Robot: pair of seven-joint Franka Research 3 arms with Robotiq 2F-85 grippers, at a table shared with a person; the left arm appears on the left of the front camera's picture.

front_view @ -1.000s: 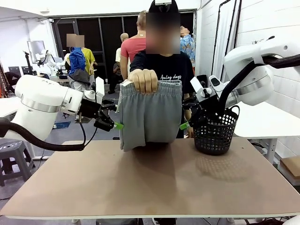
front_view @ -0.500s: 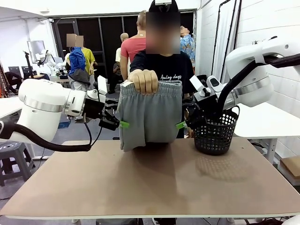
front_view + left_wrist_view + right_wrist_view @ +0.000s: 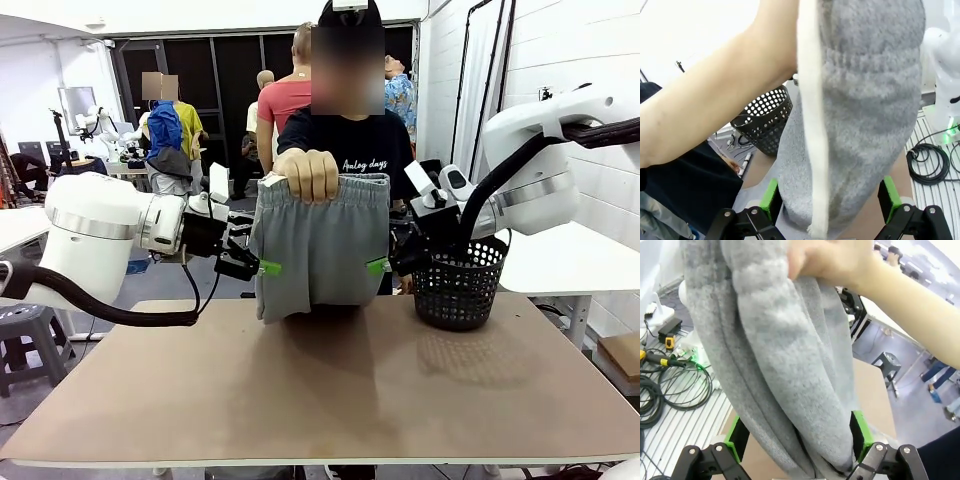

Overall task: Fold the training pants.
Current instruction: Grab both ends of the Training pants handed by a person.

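**Q:** What is the person's hand doing?

**A:** The person's hand (image 3: pixel 307 172) is clenched over the gathered waistband, knuckles toward the robot. It holds the training pants (image 3: pixel 320 245) up so they hang doubled over above the far edge of the table (image 3: pixel 300 400).

**Q:** How do the two arms stand?

**A:** The left gripper (image 3: pixel 262 266) reaches in level from the left to the pants' left edge, and the right gripper (image 3: pixel 383 264) mirrors it at the right edge. Both have their jaws spread wide and grasp nothing. In the left wrist view the grey cloth hangs between the green pads (image 3: pixel 771 196). In the right wrist view the folded cloth fills the gap, and whether it touches the pads (image 3: pixel 858 434) cannot be told. A black perforated basket (image 3: pixel 460 285) stands on the table just beside the right gripper.
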